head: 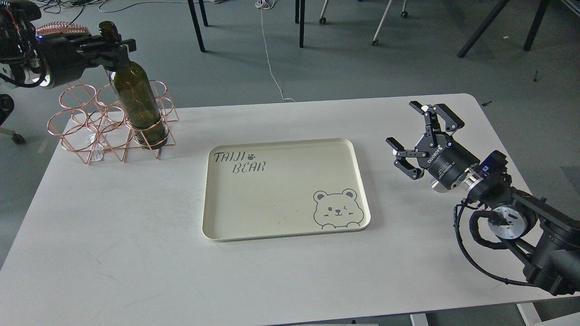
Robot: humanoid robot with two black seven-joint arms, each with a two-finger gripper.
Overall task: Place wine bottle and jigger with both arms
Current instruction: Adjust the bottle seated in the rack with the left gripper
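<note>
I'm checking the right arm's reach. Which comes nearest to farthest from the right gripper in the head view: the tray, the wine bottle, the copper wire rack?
From the right gripper:
1. Tray, table centre, nearest.
2. Wine bottle, far left, standing in the rack's right-hand ring.
3. Copper wire rack, mostly stretching farther left.

Black arms (521,203) with silver wrist joints, looped black cables, ROBOTIQ lettering in white.
</note>
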